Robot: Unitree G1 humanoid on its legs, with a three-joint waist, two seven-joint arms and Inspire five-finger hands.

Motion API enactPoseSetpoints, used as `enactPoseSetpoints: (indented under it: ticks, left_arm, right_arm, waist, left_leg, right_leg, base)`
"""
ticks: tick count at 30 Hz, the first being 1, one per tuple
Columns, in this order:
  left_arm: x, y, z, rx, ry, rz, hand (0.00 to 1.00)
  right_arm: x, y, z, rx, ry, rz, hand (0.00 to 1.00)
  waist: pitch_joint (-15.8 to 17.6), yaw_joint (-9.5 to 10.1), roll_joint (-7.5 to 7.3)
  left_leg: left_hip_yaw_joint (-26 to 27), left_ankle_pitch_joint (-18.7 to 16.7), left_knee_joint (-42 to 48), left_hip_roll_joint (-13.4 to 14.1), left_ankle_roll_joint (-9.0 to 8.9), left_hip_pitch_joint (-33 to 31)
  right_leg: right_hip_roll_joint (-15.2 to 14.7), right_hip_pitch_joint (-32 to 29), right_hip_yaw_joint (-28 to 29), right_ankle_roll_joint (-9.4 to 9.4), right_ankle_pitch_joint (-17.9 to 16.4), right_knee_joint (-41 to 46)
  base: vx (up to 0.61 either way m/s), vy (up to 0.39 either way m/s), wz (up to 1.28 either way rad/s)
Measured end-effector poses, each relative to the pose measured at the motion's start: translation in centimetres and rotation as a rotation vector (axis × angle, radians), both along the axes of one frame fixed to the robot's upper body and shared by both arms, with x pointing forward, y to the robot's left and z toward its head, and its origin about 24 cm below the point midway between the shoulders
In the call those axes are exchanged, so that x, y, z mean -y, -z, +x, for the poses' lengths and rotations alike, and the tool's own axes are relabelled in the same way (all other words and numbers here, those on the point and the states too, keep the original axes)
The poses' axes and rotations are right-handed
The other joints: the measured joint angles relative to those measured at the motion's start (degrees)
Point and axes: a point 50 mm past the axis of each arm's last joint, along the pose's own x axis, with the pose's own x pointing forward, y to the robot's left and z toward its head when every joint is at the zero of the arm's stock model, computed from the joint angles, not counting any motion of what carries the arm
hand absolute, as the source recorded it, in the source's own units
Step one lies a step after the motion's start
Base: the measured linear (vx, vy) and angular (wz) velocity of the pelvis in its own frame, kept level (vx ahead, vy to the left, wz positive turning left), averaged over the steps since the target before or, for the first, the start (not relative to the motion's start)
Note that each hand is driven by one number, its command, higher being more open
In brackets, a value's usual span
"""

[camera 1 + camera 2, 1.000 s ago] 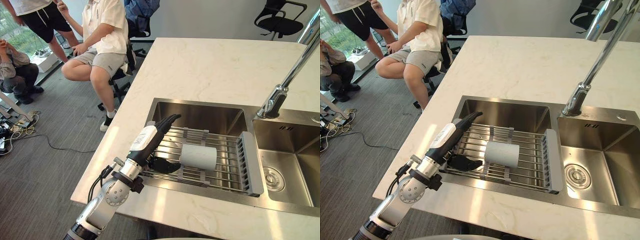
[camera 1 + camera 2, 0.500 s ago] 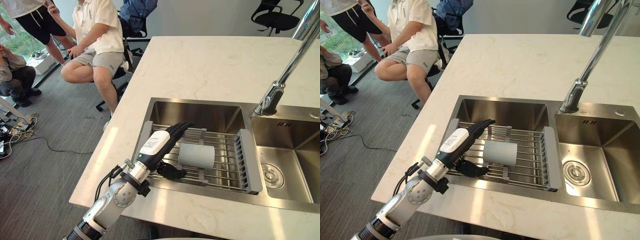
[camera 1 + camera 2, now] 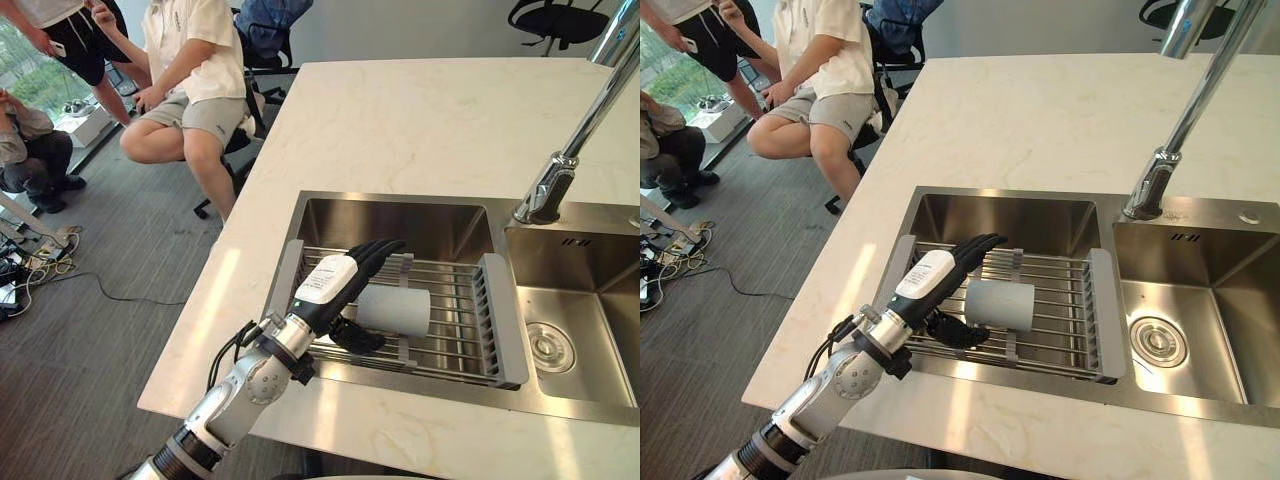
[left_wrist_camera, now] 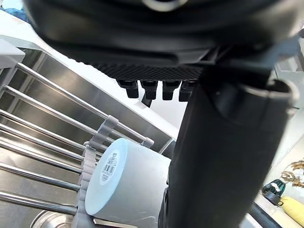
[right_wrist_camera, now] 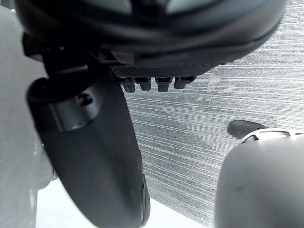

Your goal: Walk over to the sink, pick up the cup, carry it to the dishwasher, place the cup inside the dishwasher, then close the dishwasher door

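A pale cylindrical cup (image 3: 396, 310) lies on its side on the wire rack (image 3: 455, 342) across the left basin of the steel sink (image 3: 398, 200). My left hand (image 3: 332, 285) reaches over the rack from the near left, open. Its straight fingers (image 3: 372, 252) stretch above the cup's left end, and the thumb (image 3: 356, 339) sits low beside that end. I cannot tell whether it touches the cup. The left wrist view has the cup (image 4: 124, 184) lying just past the thumb (image 4: 213, 156). My right hand (image 5: 90, 156) hangs open over grey floor (image 5: 199, 142).
A tall chrome faucet (image 3: 562, 165) rises between the two basins, with the right basin (image 3: 585, 330) and its drain beyond the rack. The marble countertop (image 3: 430, 120) stretches behind the sink. People sit and stand at the far left (image 3: 195, 70). A black office chair (image 3: 555, 18) stands behind.
My left hand has moved forward and to the right over the rack, so its fingers now reach above the cup's left end. The cup has stayed put. The camera has shifted slightly.
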Motion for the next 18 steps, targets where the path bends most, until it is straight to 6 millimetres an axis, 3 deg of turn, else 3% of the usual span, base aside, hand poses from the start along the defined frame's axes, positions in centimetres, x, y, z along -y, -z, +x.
enactPoseSetpoints:
  ticks: [18]
  left_arm:
    - [0.7,1.3,1.3,-0.054,-0.012,0.066,1.00]
  right_arm:
    - [0.0,-0.2,0.4,0.014,0.004,0.003,1.00]
  waist:
    - [0.88,-1.03,0.28]
  left_leg:
    - [0.16,-0.14,0.00,0.15,-0.20,0.02]
  right_leg:
    - [-0.04,-0.05,0.15,0.02,0.01,-0.02]
  base:
    - [0.00,0.000,0.00]
